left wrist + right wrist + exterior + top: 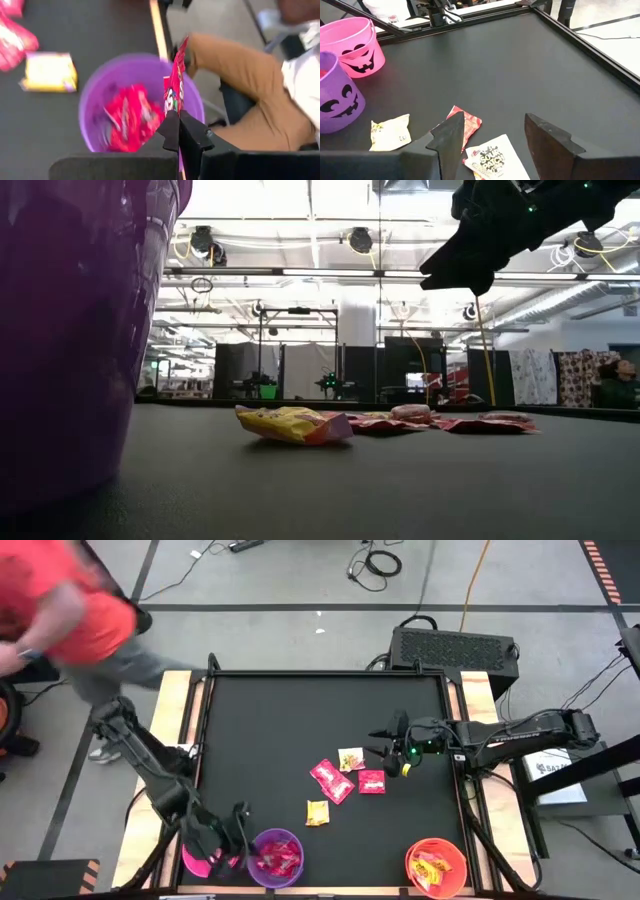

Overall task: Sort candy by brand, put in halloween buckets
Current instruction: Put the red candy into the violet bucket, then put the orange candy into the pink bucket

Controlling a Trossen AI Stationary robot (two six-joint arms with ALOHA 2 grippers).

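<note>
**Red packet about to drop in the purple bucket, right arm lining up the next one**

So going left to right across the tabletop: the pink bucket [205,862] sits at the near-left corner, mostly hidden under the left arm. Right next to it along the near edge is the purple bucket [276,857], already loaded with red candy. The left gripper [179,127] hangs over the purple bucket's rim, pinched tight on a red packet [174,90] that stands up on edge between the fingers. Looks to me like it's holding it right over the opening so the packet falls in with the other reds when it lets go.

Middle of the tabletop has the leftovers: a yellow packet [317,812] nearest the near edge, two red ones [331,780] beside it, and a pale Sour Patch packet [350,758] a bit farther back. All lying flat, close together, none sorted yet.

The right gripper [490,140] hovers just above that cluster from the right side, fingers spread wide with nothing in them. The pale packet sits right between them in the wrist view, so I'd guess that's the next pick.

Over at the near-right corner, the orange bucket [437,867] has yellow packets in it.

Someone in a red top [60,610] is off the far-left corner, clear of the table.
</note>
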